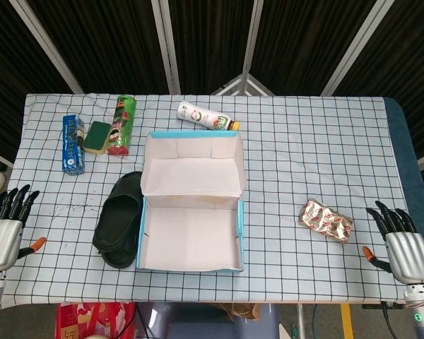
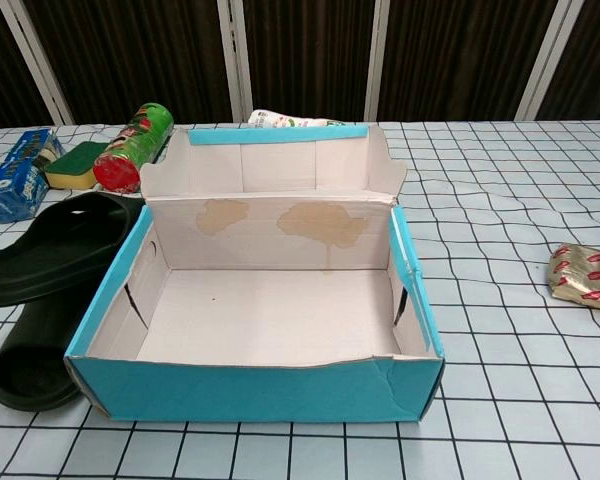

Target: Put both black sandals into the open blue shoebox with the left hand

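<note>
The open blue shoebox (image 1: 241,236) stands in the middle of the table with its lid folded back; its inside is bare cardboard. In the chest view its blue front wall (image 2: 260,390) faces me. Two black sandals lie against the box's left side, one sandal (image 2: 70,240) partly on top of the other sandal (image 2: 30,360); from the head view they read as one dark pile (image 1: 119,219). My left hand (image 1: 3,226) hovers at the table's left edge, well left of the sandals, fingers spread and holding nothing. My right hand (image 1: 403,244) hovers at the right edge, also holding nothing.
Behind the sandals lie a blue carton (image 1: 73,145), a green sponge (image 1: 97,136) and a green chip can (image 1: 121,125). A white bottle (image 1: 206,116) lies behind the box lid. A crumpled snack packet (image 1: 326,219) sits right of the box.
</note>
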You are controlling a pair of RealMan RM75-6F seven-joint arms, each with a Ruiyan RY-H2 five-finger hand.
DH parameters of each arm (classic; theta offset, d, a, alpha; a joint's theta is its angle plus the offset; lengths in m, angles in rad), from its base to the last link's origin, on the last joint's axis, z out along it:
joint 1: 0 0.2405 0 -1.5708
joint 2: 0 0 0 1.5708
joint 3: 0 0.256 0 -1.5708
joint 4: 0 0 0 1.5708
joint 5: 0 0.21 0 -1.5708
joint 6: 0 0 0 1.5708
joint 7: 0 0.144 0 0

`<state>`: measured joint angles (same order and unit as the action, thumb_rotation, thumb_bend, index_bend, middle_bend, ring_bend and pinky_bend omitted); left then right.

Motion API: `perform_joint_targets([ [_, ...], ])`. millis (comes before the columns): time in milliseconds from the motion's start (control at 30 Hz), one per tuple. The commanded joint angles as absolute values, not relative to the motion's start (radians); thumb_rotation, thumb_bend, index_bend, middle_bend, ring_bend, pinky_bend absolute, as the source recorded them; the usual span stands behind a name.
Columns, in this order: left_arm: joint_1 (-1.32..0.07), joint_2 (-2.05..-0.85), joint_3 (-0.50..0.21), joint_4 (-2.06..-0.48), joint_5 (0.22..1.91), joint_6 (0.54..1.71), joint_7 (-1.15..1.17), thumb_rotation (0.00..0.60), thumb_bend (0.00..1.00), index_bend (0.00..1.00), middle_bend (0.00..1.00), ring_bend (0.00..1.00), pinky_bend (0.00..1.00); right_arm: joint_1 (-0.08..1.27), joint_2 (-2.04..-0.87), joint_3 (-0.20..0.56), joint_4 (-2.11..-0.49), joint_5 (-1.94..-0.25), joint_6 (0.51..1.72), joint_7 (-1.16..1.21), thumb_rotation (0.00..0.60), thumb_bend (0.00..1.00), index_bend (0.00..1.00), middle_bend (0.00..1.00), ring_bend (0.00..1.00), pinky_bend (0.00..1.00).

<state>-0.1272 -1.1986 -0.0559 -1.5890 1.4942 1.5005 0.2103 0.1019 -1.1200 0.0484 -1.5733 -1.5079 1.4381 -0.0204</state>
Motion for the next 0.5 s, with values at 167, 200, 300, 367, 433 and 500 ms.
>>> perform_joint_targets([
  [167,-0.124,-1.190,-0.054,-1.601,1.501,1.506,0.205,0.600,0.25,0.10,0.00,0.00,0.03,0.104,-1.121,0.043,-1.582,-1.511,1.432,-0.039,0.600,0.29,0.16,0.08,0.16,0.10],
  [200,-0.124,-1.189,-0.053,-1.603,1.503,1.507,0.205,0.600,0.25,0.10,0.00,0.00,0.03,0.104,-1.122,0.041,-1.581,-1.513,1.433,-0.040,0.600,0.29,0.16,0.08,0.16,0.10],
  [300,-0.123,-1.184,-0.049,-1.613,1.508,1.505,0.206,0.600,0.25,0.10,0.00,0.00,0.03,0.102,-1.120,0.039,-1.585,-1.512,1.430,-0.042,0.600,0.29,0.16,0.08,0.16,0.10],
  [367,-0.124,-1.179,-0.046,-1.619,1.505,1.495,0.203,0.600,0.25,0.10,0.00,0.00,0.03,0.102,-1.120,0.042,-1.587,-1.509,1.433,-0.041,0.600,0.29,0.16,0.08,0.16,0.10],
  [433,-0.126,-1.175,-0.047,-1.623,1.500,1.487,0.195,0.600,0.25,0.10,0.00,0.00,0.03,0.101,-1.119,0.043,-1.588,-1.510,1.437,-0.041,0.600,0.29,0.16,0.08,0.16,0.10],
  [500,-0.129,-1.175,-0.050,-1.618,1.493,1.481,0.192,0.600,0.25,0.10,0.00,0.00,0.03,0.099,-1.118,0.041,-1.591,-1.504,1.433,-0.042,0.600,0.29,0.16,0.08,0.16,0.10],
])
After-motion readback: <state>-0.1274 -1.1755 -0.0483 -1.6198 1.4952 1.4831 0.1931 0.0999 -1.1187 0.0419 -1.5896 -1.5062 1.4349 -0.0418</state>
